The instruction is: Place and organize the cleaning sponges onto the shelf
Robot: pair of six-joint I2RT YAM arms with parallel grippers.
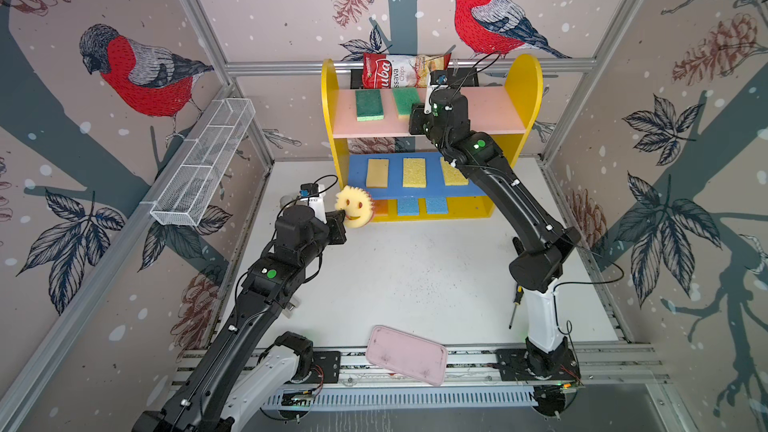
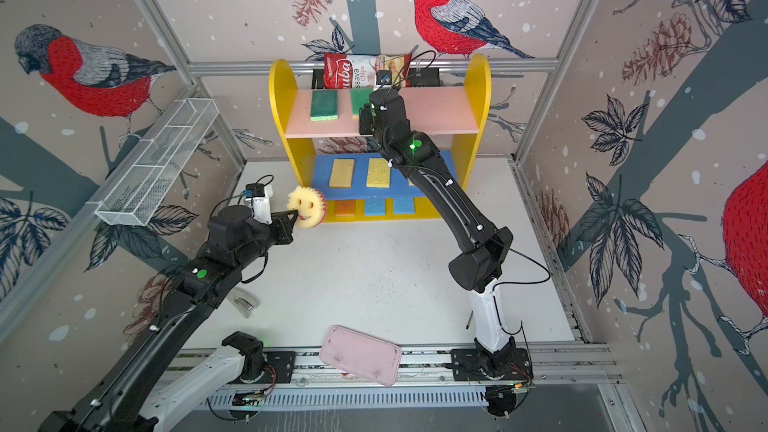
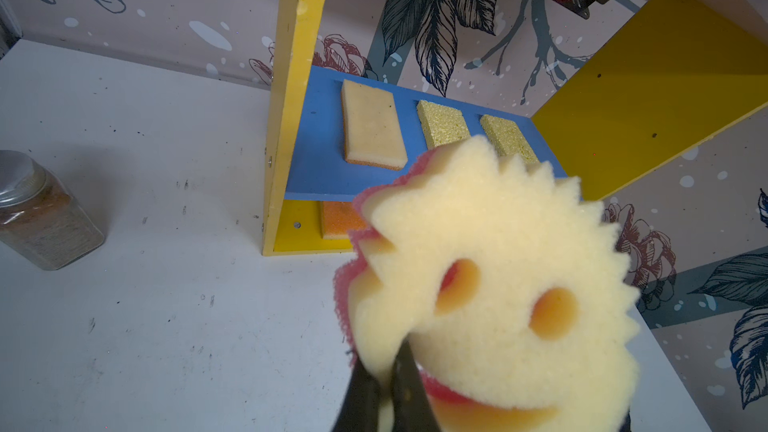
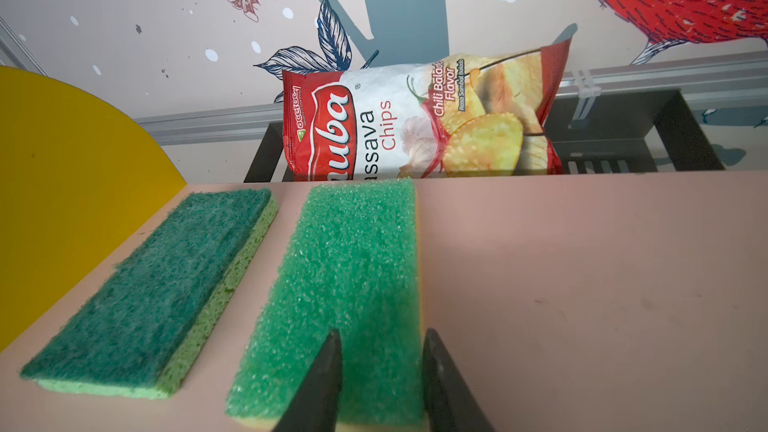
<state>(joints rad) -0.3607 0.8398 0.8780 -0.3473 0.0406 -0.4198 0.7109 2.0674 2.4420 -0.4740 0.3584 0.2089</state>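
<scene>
Left tool clenches the smiley sponge just before the shelf, hiding part of it. Right tool straddles a green sponge on the pink board (grip unclear), chips bag behind.

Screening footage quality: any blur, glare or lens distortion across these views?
Both top views: sharp, evenly lit, walls splayed by the wide lens. Left wrist view: smiley sponge looms close, hiding part of the shelf. Right wrist view: green sponge crisp, no glare.

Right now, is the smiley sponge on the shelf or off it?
Off. The left gripper is shut on the smiley sponge, holding it in the air in front of the shelf, touching no board.
</scene>
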